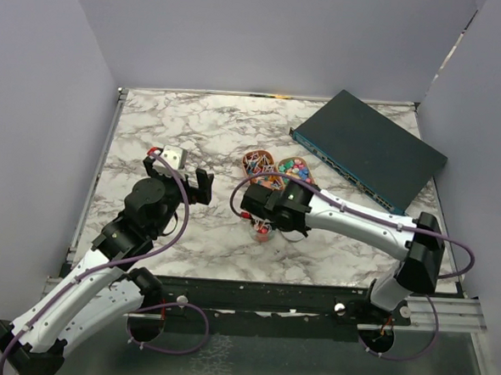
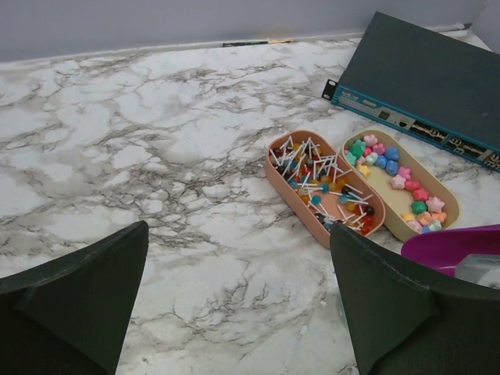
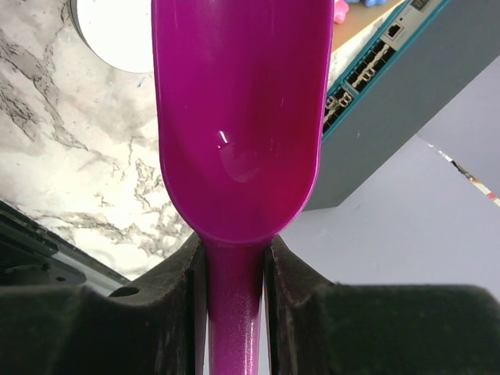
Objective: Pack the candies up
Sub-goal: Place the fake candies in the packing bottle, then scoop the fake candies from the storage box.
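Note:
The candies lie in a beige oval tray at mid table; they show as pink, green, blue and orange pieces in the left wrist view. My right gripper is shut on the handle of a magenta scoop, whose bowl looks empty in the right wrist view. The scoop's edge also shows in the left wrist view. A small clear cup with a few coloured pieces stands just in front of the right gripper. My left gripper is open and empty over bare marble, left of the trays.
A pink oval tray of white-stick pieces lies beside the candy tray on its left. A dark network switch lies at the back right. A white round thing sits left of the scoop's bowl. Walls enclose the table.

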Motion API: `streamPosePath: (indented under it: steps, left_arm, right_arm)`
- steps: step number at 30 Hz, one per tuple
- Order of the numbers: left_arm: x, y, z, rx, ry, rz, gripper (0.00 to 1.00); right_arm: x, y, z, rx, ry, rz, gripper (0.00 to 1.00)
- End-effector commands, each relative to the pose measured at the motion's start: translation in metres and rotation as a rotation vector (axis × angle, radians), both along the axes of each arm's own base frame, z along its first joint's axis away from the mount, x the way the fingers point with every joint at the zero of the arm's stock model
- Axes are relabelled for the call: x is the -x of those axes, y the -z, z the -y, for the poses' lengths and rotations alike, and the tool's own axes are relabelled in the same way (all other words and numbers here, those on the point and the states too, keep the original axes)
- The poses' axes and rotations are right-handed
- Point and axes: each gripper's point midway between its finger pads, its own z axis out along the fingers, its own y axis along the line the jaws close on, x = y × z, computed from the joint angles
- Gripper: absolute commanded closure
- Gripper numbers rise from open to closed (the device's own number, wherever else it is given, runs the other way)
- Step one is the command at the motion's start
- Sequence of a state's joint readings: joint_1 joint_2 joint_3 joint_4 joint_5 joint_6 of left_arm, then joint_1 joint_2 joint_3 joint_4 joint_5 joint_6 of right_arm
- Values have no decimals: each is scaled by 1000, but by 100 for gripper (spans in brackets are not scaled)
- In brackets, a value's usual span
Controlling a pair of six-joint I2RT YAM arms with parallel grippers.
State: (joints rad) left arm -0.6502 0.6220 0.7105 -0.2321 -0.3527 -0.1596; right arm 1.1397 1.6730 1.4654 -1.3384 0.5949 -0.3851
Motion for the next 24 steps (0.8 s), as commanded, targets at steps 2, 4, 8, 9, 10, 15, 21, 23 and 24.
streamPosePath:
  steps: [2,4,8,9,10,15,21,23,24]
  left_arm:
    - [1,7,0,-13,1,-23,1]
    - [1,8,3,-10,14,-27,1]
    - [3,8,10,-1,50,-32,1]
    - [3,8,13,1,64,-32,1]
    - [4,9,15,4,76,-36,1]
    - [13,4,36,83,183,-43,1]
    - [23,9,55,127,287,-79,1]
    - [28,7,62,147,331,-89,1]
    - [32,7,69,159,371,-101,1]
  right_arm:
    - [3,-12,0,-153,4,67,99]
    - [6,-7,0,-194,8,65,99]
    - [13,-1,-6,-317,12,51,99]
    - [14,-2,-9,-355,12,56,99]
    - [14,-3,-10,-394,11,68,99]
    - [13,-12,-26,-606,4,123,99]
    - [17,-17,-44,-773,8,110,99]
    - [19,-16,-49,-797,5,99,99]
    - [19,-15,-51,-805,2,94,99]
